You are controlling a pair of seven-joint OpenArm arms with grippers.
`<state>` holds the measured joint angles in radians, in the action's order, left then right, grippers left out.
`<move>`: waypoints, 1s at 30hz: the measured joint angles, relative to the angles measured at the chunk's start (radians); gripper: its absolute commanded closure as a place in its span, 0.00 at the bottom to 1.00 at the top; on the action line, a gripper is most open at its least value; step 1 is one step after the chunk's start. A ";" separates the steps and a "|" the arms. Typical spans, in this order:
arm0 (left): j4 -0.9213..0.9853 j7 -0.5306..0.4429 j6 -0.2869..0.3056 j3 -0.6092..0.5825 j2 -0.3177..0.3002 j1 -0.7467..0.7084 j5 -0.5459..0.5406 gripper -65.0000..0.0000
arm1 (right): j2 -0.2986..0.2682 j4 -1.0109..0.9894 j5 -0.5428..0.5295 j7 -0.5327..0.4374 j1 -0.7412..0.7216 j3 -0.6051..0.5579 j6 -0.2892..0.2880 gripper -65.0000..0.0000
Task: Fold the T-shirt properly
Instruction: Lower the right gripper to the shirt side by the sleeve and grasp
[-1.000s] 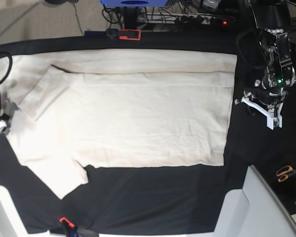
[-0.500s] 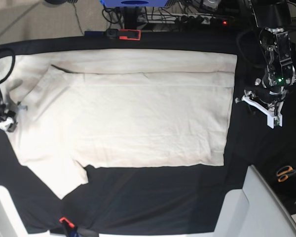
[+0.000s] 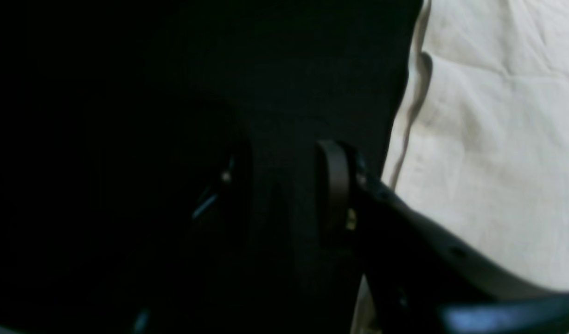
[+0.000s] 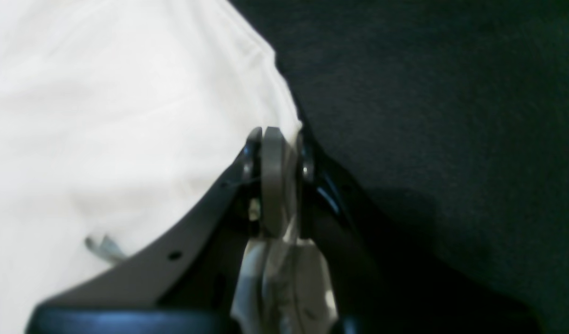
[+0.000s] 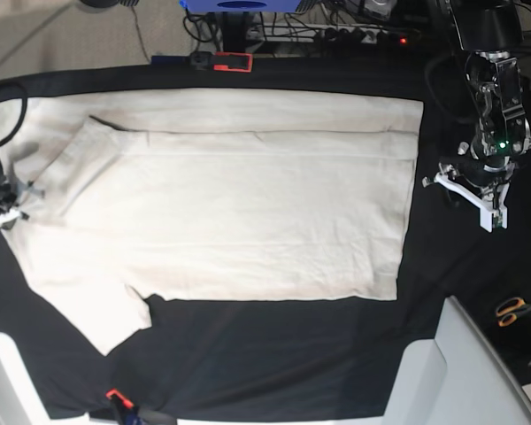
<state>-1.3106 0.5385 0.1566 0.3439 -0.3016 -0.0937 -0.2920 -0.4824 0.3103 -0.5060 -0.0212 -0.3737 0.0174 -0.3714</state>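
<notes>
Right pincer [image 4: 277,139] pinching the T-shirt [image 5: 239,204] edge, left pincer [image 3: 284,185] waiting off the cloth.

Jaws of the right pincer are closing tight on the cream hem at the garment's collar end, while the left pincer is hanging partly open and empty over the black desk [image 5: 274,354] just beside the bottom hem. The T-shirt is lying spread flat across the desk, its far long side already turned in. Being light, limp cotton, it is likely to sag and crease when lifted, so gripping at hems and corners looks wisest.
</notes>
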 measured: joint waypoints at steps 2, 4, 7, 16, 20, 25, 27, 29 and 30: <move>0.000 0.000 0.000 0.001 0.000 0.002 0.000 0.66 | -0.001 0.111 0.003 0.053 0.058 0.000 -0.018 1.00; 0.000 0.002 0.000 0.000 0.001 0.002 0.000 0.66 | 0.002 0.217 0.008 0.086 0.111 0.003 -0.013 1.00; 0.002 0.002 0.000 0.000 0.002 0.002 0.000 0.66 | 0.004 0.338 0.006 0.121 0.165 0.003 -0.016 1.00; 0.002 0.000 0.000 -0.001 0.002 -0.002 0.000 0.66 | 0.003 0.558 0.005 0.147 0.292 0.003 0.033 1.00; 0.002 0.001 0.000 -0.007 0.002 -0.007 0.000 0.66 | 0.003 0.663 0.002 0.144 0.348 0.003 0.032 1.00; 0.002 0.001 0.000 -0.008 0.003 -0.007 0.000 0.66 | 0.003 0.774 0.005 0.150 0.418 0.003 0.082 1.00; 0.002 0.001 0.000 -0.008 0.003 -0.008 0.000 0.66 | 0.001 0.822 0.003 0.151 0.456 0.003 0.088 1.00; 0.002 0.001 0.000 -0.008 0.003 -0.008 0.001 0.66 | 0.001 0.850 0.001 0.150 0.482 0.003 0.088 1.00; 0.002 0.001 0.000 -0.008 0.003 -0.009 0.000 0.66 | 0.001 0.861 0.001 0.150 0.493 0.003 0.087 1.00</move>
<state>-1.3087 0.5392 0.1566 0.3359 -0.2985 -0.1024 -0.2916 -0.4812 1.1713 -0.5049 0.1291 0.1196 0.0200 -0.2840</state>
